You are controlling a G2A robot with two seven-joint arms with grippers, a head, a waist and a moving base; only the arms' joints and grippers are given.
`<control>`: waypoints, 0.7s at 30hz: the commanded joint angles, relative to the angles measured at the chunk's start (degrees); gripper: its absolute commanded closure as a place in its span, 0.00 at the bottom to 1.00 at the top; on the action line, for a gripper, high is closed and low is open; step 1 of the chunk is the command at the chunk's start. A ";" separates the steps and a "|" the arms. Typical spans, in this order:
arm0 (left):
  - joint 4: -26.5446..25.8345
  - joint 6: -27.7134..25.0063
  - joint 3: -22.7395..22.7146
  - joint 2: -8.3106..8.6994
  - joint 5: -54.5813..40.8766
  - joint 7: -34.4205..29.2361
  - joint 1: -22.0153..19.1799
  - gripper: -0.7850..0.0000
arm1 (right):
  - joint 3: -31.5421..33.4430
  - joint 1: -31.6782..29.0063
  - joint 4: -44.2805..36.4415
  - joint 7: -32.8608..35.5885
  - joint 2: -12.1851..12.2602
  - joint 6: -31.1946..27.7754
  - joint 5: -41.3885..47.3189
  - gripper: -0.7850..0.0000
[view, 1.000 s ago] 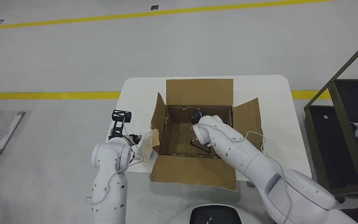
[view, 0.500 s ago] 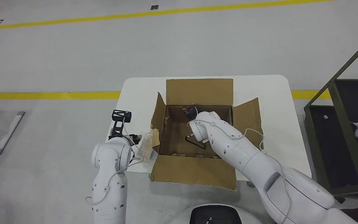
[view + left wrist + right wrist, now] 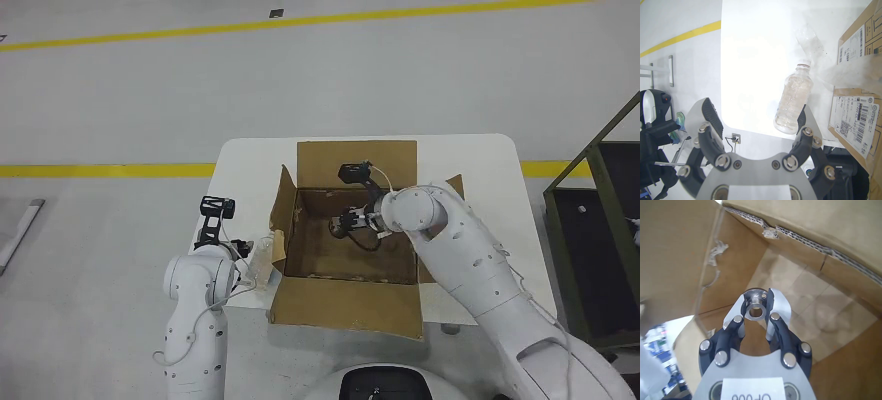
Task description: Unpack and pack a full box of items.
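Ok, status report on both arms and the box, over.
Right end effector shut on metal flange fitting, inside cardboard box. Left end effector open over table, clear bottle standing just ahead. Box flaps folded out.

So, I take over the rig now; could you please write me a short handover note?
Left gripper: jaws open, beside the clear bottle on the table, next to the box.
Right gripper: jaws shut on a metal flange, inside the box.
Done: bottle is out.
To do: probably lift the flange out, then pack both back.
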 commanded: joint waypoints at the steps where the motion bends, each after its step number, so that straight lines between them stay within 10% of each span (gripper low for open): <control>1: 0.00 0.00 0.00 0.00 0.00 0.00 0.00 0.00 | 3.08 -2.42 -2.13 0.83 0.62 -2.33 4.00 1.00; 21: 0.00 0.00 0.00 0.00 0.00 0.00 0.00 0.00 | 7.49 -5.79 -1.16 3.91 1.96 -9.27 16.86 1.00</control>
